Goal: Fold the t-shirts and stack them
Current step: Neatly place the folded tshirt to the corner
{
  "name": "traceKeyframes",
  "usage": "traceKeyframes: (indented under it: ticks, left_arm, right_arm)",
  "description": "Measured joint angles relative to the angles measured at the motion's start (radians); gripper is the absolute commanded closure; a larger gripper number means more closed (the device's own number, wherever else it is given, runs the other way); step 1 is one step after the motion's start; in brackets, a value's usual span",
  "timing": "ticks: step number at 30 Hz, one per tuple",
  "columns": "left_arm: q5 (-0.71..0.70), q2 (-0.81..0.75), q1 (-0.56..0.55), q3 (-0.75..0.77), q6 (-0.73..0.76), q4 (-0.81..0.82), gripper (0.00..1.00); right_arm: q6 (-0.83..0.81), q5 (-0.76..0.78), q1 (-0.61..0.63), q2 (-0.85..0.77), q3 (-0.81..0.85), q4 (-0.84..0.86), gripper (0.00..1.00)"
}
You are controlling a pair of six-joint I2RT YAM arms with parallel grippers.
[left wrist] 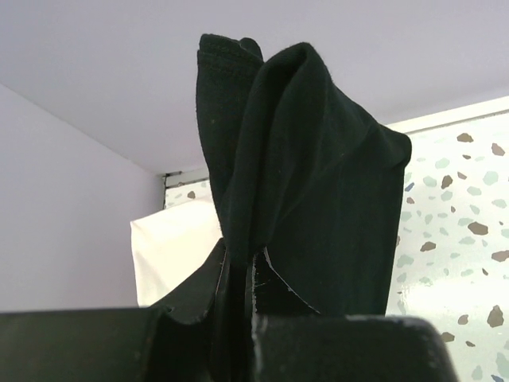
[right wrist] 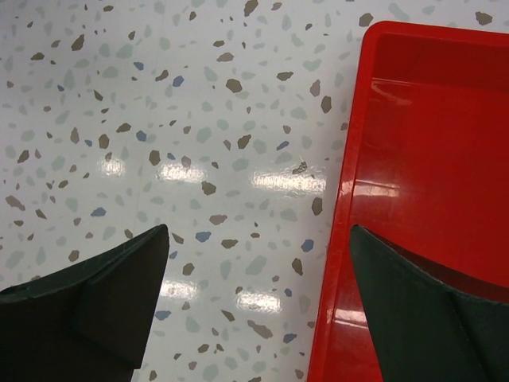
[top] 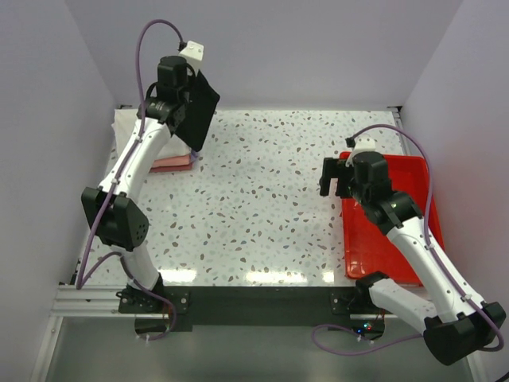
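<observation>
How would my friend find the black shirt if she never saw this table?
Look at the far left corner of the speckled table, where the left arm reaches up. The black t-shirt dangles there, pinched in its shut jaws. It alone is dark and off the table; the white shirt and pink shirt lie folded flat nearby.

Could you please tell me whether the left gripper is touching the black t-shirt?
Touching. The left wrist view shows the left gripper closed on the black t-shirt, with the cloth pinched between its jaws and rising above them.
</observation>
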Motion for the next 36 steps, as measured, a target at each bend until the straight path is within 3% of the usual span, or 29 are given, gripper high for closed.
traceKeyframes:
  ticks: [11,36]
  left_arm:
    - [-0.026,0.006,0.032,0.012,-0.005,-0.011,1.00]
    - [0.054,0.178,0.301,-0.077,-0.026,0.087,1.00]
  right_arm:
    - [0.000,0.029,0.000,0.000,0.000,0.000,0.01]
    - [-0.001,0.092,0.000,0.042,0.000,-0.027,0.01]
